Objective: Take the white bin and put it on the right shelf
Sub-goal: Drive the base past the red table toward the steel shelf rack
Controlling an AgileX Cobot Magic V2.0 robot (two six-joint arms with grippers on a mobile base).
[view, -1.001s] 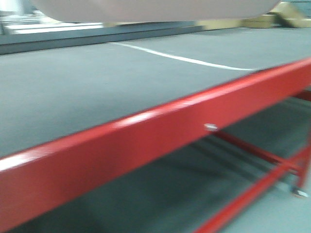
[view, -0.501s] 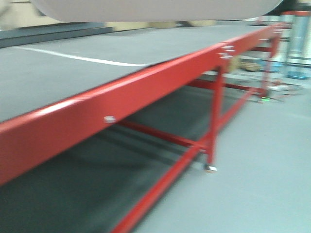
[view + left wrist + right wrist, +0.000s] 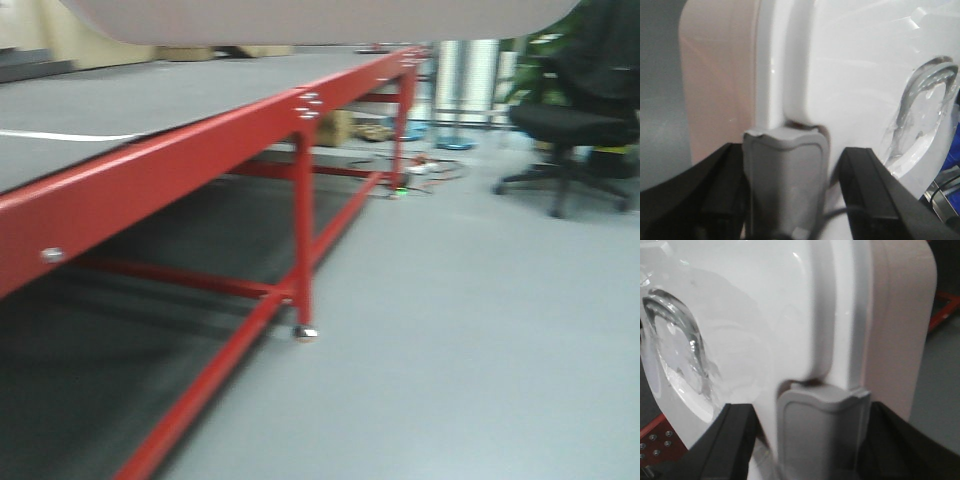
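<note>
The white bin (image 3: 300,18), rigid, bulky, probably light but glossy and slippery, hangs beside the red-framed table (image 3: 200,130), with the left gripper (image 3: 785,142) and right gripper (image 3: 822,397) each closed on an opposite lid rim, the soundest hold

We are seeing only the underside of the white bin (image 3: 320,20), the top edge cutting it off. Blur is smearing the tabletop (image 3: 150,100) and the chair (image 3: 570,125), which the right edge is clipping.
</note>
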